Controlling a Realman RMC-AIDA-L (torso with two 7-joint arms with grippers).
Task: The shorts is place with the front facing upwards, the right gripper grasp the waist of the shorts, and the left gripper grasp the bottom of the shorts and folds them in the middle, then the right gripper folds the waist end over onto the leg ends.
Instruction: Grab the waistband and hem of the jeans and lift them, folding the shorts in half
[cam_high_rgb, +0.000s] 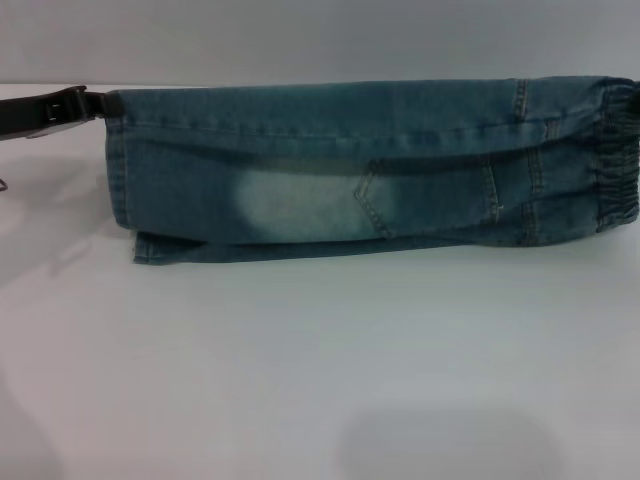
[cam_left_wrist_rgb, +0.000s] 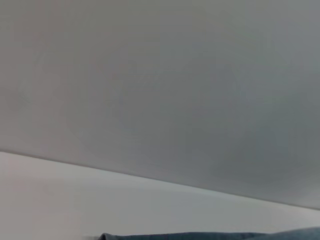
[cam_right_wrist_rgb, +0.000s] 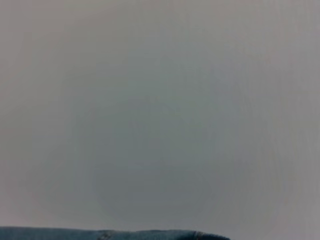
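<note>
The blue denim shorts (cam_high_rgb: 370, 170) lie on the white table (cam_high_rgb: 320, 370), folded lengthwise into a long band. The elastic waist (cam_high_rgb: 620, 150) is at the right edge of the head view and the leg ends (cam_high_rgb: 125, 190) are at the left. My left gripper (cam_high_rgb: 95, 103), dark, reaches in from the far left and meets the far corner of the leg ends. My right gripper only just shows at the right edge of the head view, at the waist. A thin strip of the shorts' denim (cam_left_wrist_rgb: 225, 236) runs along the edge of the left wrist view, and another strip of denim (cam_right_wrist_rgb: 100, 234) shows in the right wrist view.
A pale wall (cam_high_rgb: 320, 40) rises behind the table's far edge, just beyond the shorts. White tabletop stretches in front of the shorts toward me.
</note>
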